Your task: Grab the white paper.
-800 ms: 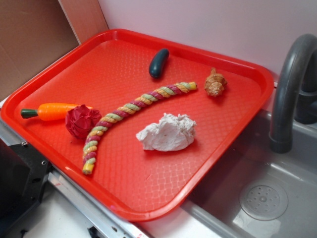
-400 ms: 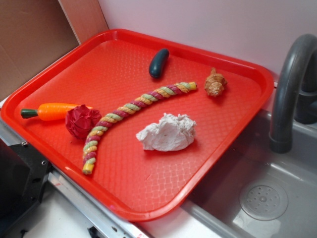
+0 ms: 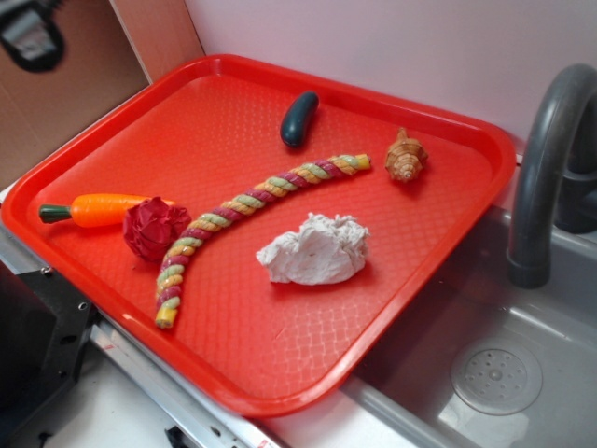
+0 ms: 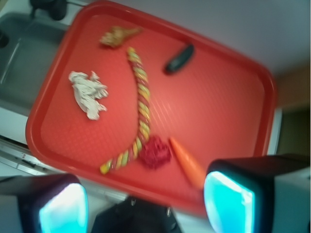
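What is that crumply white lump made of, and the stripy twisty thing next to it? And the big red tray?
The crumpled off-white wad looks like thin tissue paper: matte, with soft irregular wrinkles. The long twisted rope in red, yellow and green seems to be braided cotton cord, judging by its fuzzy twisted strands. The red tray looks like hard plastic, slightly shiny, with a fine woven-looking texture pressed into its surface.
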Robot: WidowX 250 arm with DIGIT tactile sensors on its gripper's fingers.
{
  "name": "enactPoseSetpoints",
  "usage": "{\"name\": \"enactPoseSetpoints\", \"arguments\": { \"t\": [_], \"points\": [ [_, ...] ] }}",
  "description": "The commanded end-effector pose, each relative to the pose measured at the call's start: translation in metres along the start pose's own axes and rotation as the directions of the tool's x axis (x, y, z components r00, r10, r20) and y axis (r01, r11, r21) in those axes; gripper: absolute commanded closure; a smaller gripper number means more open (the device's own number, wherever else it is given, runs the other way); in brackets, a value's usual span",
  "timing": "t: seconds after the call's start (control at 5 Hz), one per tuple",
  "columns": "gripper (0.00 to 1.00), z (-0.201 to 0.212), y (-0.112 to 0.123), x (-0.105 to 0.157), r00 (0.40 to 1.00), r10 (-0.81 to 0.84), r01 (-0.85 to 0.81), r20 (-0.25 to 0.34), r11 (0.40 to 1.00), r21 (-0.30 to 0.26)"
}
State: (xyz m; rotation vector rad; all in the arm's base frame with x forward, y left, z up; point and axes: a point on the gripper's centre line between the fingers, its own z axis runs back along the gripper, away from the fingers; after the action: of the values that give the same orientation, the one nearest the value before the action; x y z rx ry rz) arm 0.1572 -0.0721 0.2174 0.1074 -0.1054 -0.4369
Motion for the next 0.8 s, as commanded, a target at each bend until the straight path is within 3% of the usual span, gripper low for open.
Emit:
{"name": "enactPoseSetpoints", "arguments": {
  "t": [0.0,0.2,0.4,0.6],
  "points": [
    [0.0,-0.055,-0.047,0.055,0.971,-0.235,0.238,-0.052,0.969,0.06],
    [0.0,-0.093,-0.053,0.069,0.956,-0.258,0.27,-0.141,0.96,0.071],
    [0.0,-0.113,-0.057,0.078,0.938,-0.291,0.308,-0.189,0.949,0.064],
    [0.0,-0.141,-0.069,0.078,0.882,-0.384,0.408,-0.274,0.912,0.036]
  ]
}}
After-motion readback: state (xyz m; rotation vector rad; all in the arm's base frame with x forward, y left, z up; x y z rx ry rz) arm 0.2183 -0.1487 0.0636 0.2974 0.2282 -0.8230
